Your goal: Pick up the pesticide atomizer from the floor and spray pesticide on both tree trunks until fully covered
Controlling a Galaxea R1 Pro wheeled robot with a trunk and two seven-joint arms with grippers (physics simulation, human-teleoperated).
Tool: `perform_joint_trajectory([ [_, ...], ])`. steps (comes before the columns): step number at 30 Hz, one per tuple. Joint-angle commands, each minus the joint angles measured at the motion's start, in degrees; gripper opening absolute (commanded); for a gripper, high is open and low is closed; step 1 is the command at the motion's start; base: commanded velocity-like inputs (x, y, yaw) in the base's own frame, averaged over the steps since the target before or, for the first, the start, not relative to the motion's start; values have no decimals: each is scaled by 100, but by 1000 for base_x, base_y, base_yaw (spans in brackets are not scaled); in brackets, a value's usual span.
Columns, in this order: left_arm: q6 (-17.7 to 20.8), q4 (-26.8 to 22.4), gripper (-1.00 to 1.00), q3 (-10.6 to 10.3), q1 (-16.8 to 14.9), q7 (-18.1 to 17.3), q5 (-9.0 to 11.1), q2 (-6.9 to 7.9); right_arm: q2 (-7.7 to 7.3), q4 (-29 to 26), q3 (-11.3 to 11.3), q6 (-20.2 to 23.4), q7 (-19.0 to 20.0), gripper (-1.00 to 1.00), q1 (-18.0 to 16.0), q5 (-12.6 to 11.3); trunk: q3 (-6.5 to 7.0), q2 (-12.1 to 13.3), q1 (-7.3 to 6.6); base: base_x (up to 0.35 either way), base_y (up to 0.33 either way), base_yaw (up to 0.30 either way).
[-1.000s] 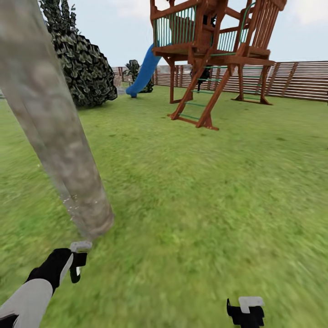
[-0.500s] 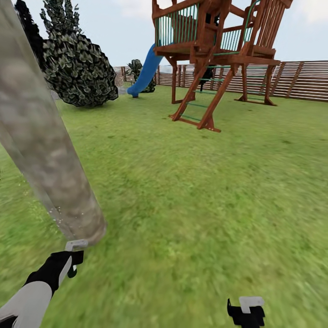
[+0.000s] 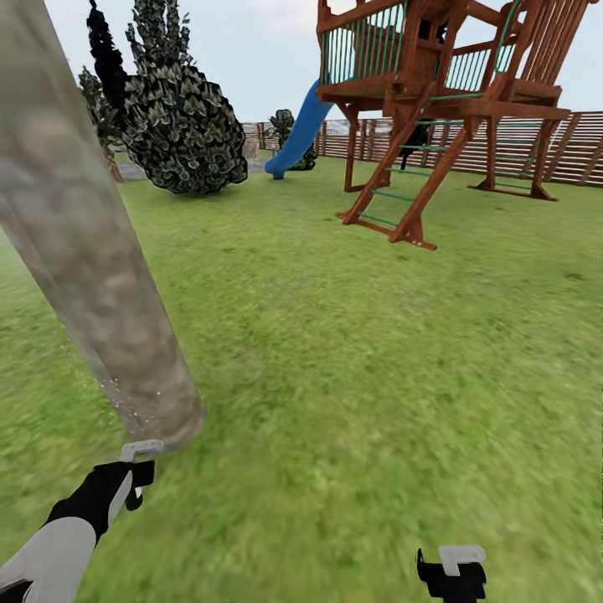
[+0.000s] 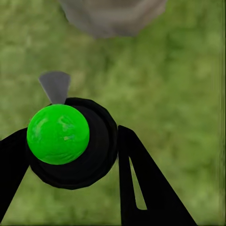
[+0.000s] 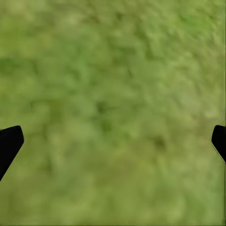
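Observation:
The pesticide atomizer point(image 4: 59, 134) is a dark round bottle with a bright green top and a grey nozzle, and my left gripper point(image 4: 70, 160) is shut on it. In the head view the left gripper point(image 3: 134, 486) holds the atomizer point(image 3: 141, 450) low at the left, with the nozzle just short of the foot of a thick, pale mottled tree trunk point(image 3: 92, 268). Small pale specks show on the trunk near its base. The same trunk point(image 4: 113, 16) lies just beyond the nozzle in the left wrist view. My right gripper point(image 3: 452, 574) hangs open over the grass floor point(image 5: 113, 94), with its jaws wide apart.
A wooden play tower point(image 3: 435, 92) with a blue slide point(image 3: 297, 138) stands ahead at the right. A brown slatted fence point(image 3: 578, 142) runs behind it. A bushy mass of dark green foliage point(image 3: 180, 126) stands at the back left. Open lawn point(image 3: 377, 352) spreads between.
The whole head view has shifted, so the play tower and foliage now sit further right. The left gripper with the atomizer has come slightly closer to the trunk's foot. The right gripper is unchanged.

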Motion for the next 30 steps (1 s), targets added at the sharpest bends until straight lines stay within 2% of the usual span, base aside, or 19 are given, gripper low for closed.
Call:
perform_joint_trajectory([
  [1, 0, 0, -100, 0, 0, 0, -1, 0, 0, 0, 0, 0, 0, 100, 0, 0, 0, 0, 0, 0, -273, 8],
  [16, 0, -6, -100, 0, 0, 12, -1, -18, 0, 0, 0, 0, 0, 100, 0, 0, 0, 0, 0, 166, -241, 9],
  [30, 0, -9, -100, 5, 0, 17, -8, -18, 7, 0, 0, 0, 0, 100, 0, 0, 0, 0, 0, 133, -243, 263],
])
